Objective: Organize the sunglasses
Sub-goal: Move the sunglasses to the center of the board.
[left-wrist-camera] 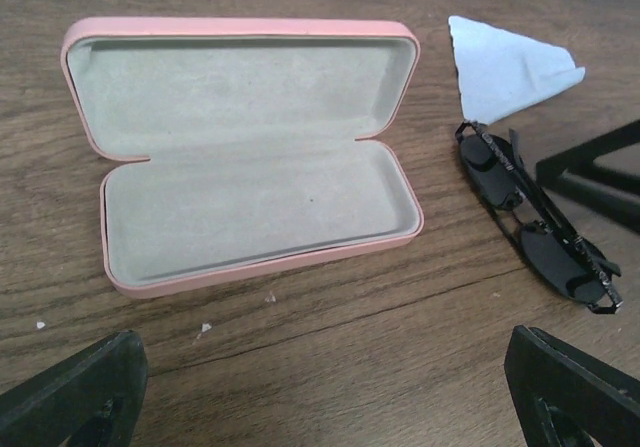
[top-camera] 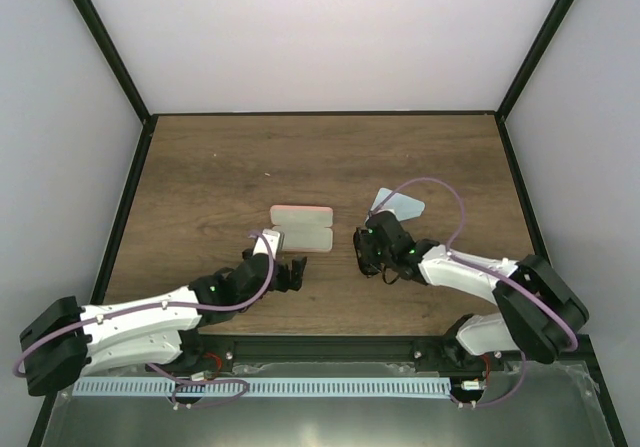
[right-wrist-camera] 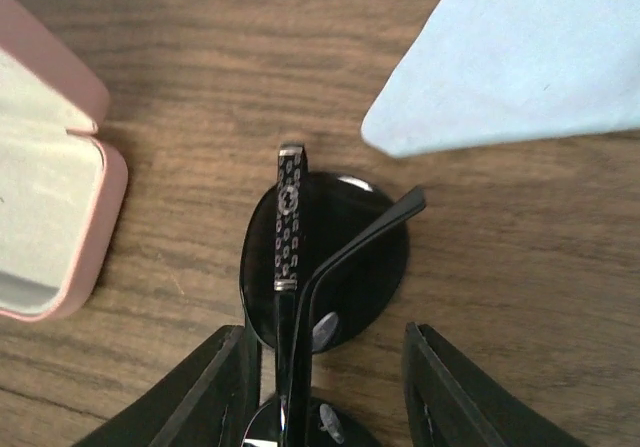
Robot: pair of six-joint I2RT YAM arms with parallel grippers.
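Observation:
The sunglasses (right-wrist-camera: pixel 330 257) lie folded on the wooden table, black with dark lenses and a patterned temple arm. My right gripper (right-wrist-camera: pixel 325 387) straddles them with its jaws apart: the left finger sits against the frame, and the right finger (right-wrist-camera: pixel 460 387) stands off with bare wood between it and the glasses. In the left wrist view the sunglasses (left-wrist-camera: pixel 535 232) lie right of the open pink case (left-wrist-camera: pixel 250 157). My left gripper (left-wrist-camera: pixel 335 387) hangs wide open over bare wood, just in front of the case. From above, the right gripper (top-camera: pixel 368 257) covers the glasses.
The pink case (top-camera: pixel 302 229) lies open at mid-table, its grey lining up and nothing inside. A light blue cloth (top-camera: pixel 400 205) lies folded just beyond the sunglasses. Black frame posts and white walls border the table (top-camera: pixel 220 157).

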